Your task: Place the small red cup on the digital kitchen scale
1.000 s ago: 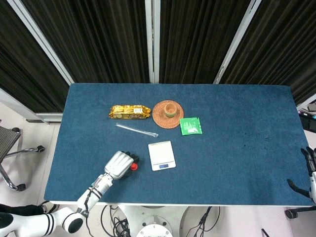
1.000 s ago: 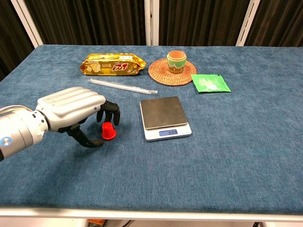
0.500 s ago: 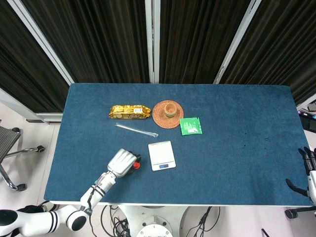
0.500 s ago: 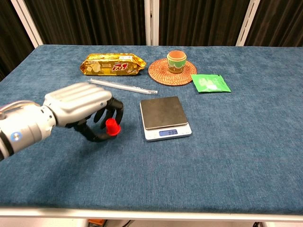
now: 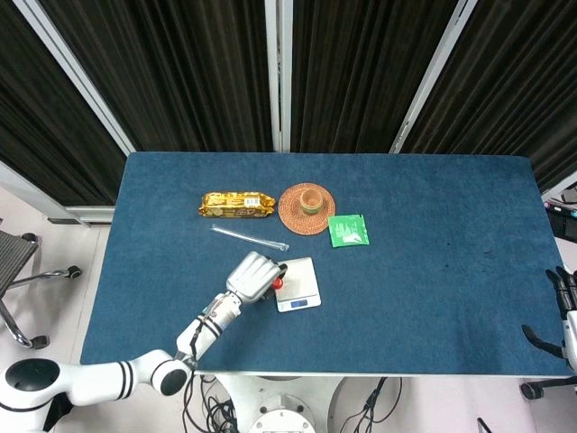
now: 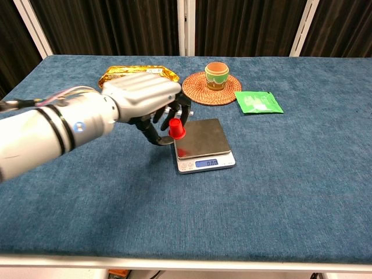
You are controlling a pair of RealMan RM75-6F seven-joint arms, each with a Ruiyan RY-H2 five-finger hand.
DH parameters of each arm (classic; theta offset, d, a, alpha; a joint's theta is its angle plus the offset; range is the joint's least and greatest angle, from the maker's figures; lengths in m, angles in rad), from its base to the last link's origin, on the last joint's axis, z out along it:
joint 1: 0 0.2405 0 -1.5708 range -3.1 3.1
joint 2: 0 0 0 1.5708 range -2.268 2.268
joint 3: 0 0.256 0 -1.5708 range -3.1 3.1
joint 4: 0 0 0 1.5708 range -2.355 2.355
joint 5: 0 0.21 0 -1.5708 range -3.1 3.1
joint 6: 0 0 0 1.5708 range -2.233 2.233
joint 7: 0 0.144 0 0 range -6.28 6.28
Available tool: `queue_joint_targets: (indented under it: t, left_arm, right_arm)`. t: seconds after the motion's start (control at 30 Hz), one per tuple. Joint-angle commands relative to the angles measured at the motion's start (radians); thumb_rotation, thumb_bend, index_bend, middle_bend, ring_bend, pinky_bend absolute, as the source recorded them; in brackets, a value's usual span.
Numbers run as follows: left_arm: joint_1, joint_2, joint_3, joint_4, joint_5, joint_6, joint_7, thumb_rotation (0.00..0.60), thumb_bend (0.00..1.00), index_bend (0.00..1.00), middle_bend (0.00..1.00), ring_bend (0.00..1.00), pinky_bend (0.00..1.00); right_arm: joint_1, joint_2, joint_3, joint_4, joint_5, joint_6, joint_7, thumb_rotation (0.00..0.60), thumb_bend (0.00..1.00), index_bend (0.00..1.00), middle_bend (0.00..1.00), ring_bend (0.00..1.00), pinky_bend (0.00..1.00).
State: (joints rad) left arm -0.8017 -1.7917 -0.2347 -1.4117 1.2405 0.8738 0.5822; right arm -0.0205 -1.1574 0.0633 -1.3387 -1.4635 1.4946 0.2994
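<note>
The left hand [image 6: 145, 99] pinches the small red plastic cup [image 6: 176, 129] between its dark fingertips, the silver back of the hand arched above it. The cup hangs off the blue felt tabletop [image 6: 290, 174], at the left edge of the white digital kitchen scale [image 6: 203, 145], with its base just over the scale's dark platform. In the head view the cup [image 5: 278, 282] shows at the hand's [image 5: 254, 274] right side. The right hand [image 5: 566, 307] is held above the table at the tabletop's far right edge; it is open, not clenched.
</note>
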Motion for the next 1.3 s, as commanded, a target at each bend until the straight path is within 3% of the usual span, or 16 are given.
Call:
queue_joint_targets:
  t: [0.03,0.4,0.5,0.67,0.9,1.0,1.1,1.3]
  left_arm:
    - [-0.044,-0.049,-0.014,0.061,-0.044,-0.035,0.011,0.600,0.31,0.55,0.60,0.58,0.72]
    - [-0.101,-0.117,-0.006,0.156,-0.006,0.006,-0.020,0.600,0.30,0.50,0.56,0.52,0.69]
    - [-0.104,-0.121,0.005,0.171,0.024,0.025,-0.053,0.600,0.29,0.45,0.52,0.48,0.67]
    - [-0.110,-0.108,0.018,0.174,0.001,-0.010,-0.071,0.600,0.27,0.26,0.37,0.39,0.59]
    - [-0.111,-0.098,0.031,0.154,0.009,0.012,-0.063,0.600,0.26,0.18,0.27,0.26,0.49]
    - [-0.096,-0.069,0.032,0.108,0.018,0.059,-0.036,0.600,0.25,0.16,0.25,0.24,0.47]
    - [-0.044,0.003,0.044,-0.006,0.002,0.145,0.049,0.600,0.24,0.15,0.25,0.24,0.47]
    - [0.130,0.266,0.128,-0.284,0.029,0.378,0.174,0.600,0.23,0.14,0.26,0.24,0.43]
  right_arm:
    - [-0.001,0.004,0.003,0.002,0.005,-0.002,0.004,0.600,0.13,0.00,0.00,0.00,0.00]
    - [0.004,-0.005,0.002,0.021,0.016,-0.025,0.023,0.600,0.13,0.00,0.00,0.00,0.00]
    - [0.005,-0.008,0.001,0.026,0.013,-0.028,0.027,0.600,0.13,0.00,0.00,0.00,0.00]
    - [0.006,-0.004,-0.005,0.024,0.012,-0.039,0.029,0.600,0.13,0.00,0.00,0.00,0.00]
    - [-0.002,-0.009,-0.002,0.030,0.014,-0.024,0.037,0.600,0.14,0.00,0.00,0.00,0.00]
    - [-0.004,-0.008,-0.001,0.033,0.015,-0.019,0.038,0.600,0.14,0.00,0.00,0.00,0.00]
    - [-0.003,-0.007,0.002,0.034,0.016,-0.020,0.034,0.600,0.14,0.00,0.00,0.00,0.00]
    - [0.003,0.017,-0.021,0.062,-0.039,0.000,-0.045,0.600,0.13,0.00,0.00,0.00,0.00]
